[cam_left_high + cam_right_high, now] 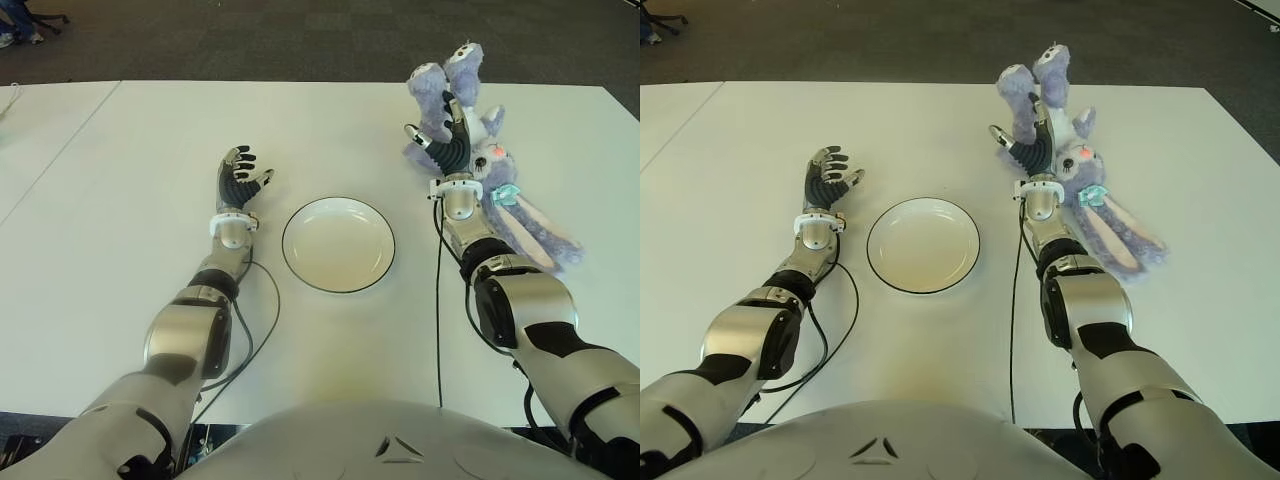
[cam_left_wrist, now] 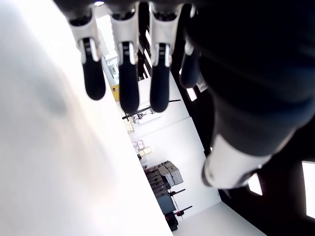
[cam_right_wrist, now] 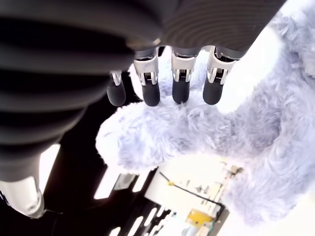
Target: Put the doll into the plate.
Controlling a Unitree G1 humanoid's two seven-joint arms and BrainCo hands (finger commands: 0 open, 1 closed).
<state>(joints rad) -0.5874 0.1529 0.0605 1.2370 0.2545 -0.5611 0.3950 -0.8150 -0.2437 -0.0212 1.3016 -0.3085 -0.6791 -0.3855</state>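
A purple plush bunny doll (image 1: 497, 170) lies on the white table (image 1: 130, 150) at the right, legs pointing up and away, long ears trailing toward me. My right hand (image 1: 434, 118) is at the doll's left side, by its legs. In the right wrist view its fingers (image 3: 179, 88) are stretched straight against a furry leg (image 3: 162, 132), with the thumb held apart, so the hand is open. The white plate (image 1: 338, 250) with a dark rim stands bare at the table's middle. Left of the plate, my left hand (image 1: 243, 170) is open with spread fingers (image 2: 128, 88).
A black cable (image 1: 438, 300) runs along the table beside each forearm. A seam (image 1: 60, 145) between two tabletops crosses the left side. Dark carpet (image 1: 300, 40) lies beyond the far edge.
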